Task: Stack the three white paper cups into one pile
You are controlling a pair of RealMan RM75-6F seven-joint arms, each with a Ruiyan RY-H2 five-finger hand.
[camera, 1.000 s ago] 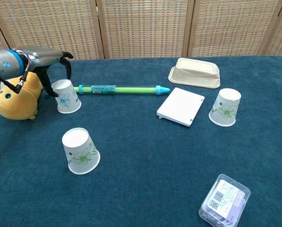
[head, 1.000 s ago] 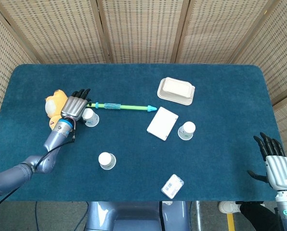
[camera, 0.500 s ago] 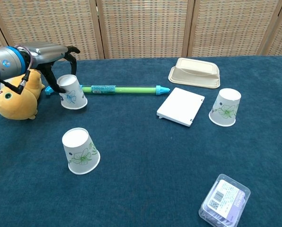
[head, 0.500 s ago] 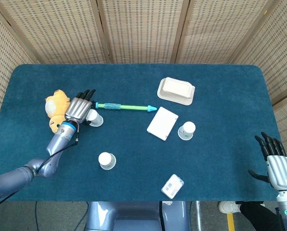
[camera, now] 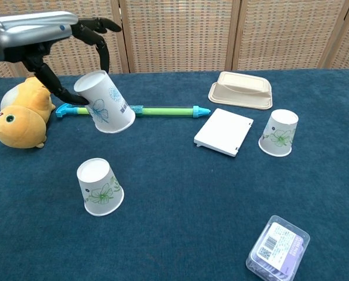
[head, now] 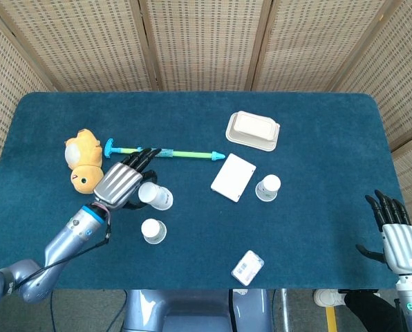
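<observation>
Just beyond my left hand's fingertips lies the green stick with blue ends (head: 166,153), stretched across the blue tablecloth (head: 316,131). The yellow plush toy (head: 82,161) sits off to the hand's left. Out to its right rest the flat white lid (head: 233,177) and, further back, the beige clamshell box (head: 252,130). The small plastic packet (head: 248,268) lies nearer me, between my two hands.

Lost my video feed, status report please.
Left hand holds tilted cup aloft. Right hand open, idle. Two cups unstacked. Path clear.
</observation>
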